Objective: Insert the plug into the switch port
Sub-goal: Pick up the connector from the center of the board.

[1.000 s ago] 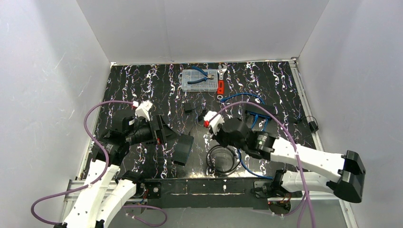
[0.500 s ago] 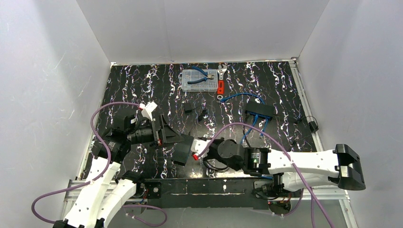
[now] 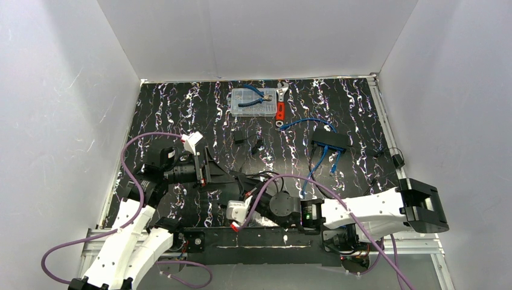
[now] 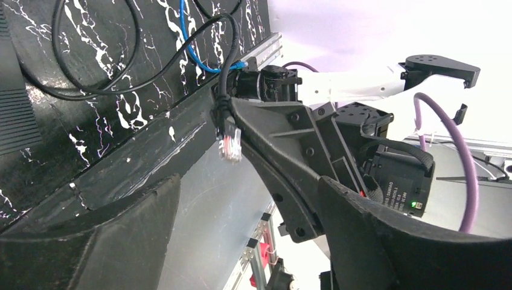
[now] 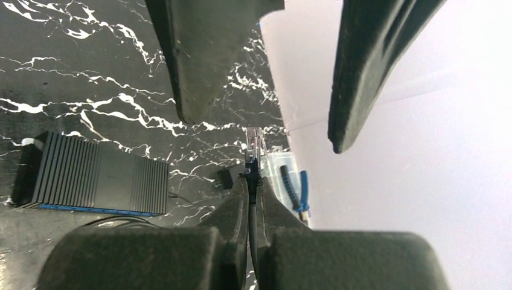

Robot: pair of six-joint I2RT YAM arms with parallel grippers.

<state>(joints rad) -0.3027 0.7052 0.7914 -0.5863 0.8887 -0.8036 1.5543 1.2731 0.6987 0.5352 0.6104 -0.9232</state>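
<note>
The plug (image 4: 230, 140) is pinched by the right hand (image 5: 252, 180), within the spread left hand (image 4: 247, 184); the left hand's grip on the plug is needed next.

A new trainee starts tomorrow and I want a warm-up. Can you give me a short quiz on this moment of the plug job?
1. True or false: the plug is already seated in the switch.
2. Fill in: the left gripper is ____ (open or shut).
3. What holds the plug? A. the left gripper B. the right gripper C. nothing

Key: 1 false; 2 open; 3 B.
</note>
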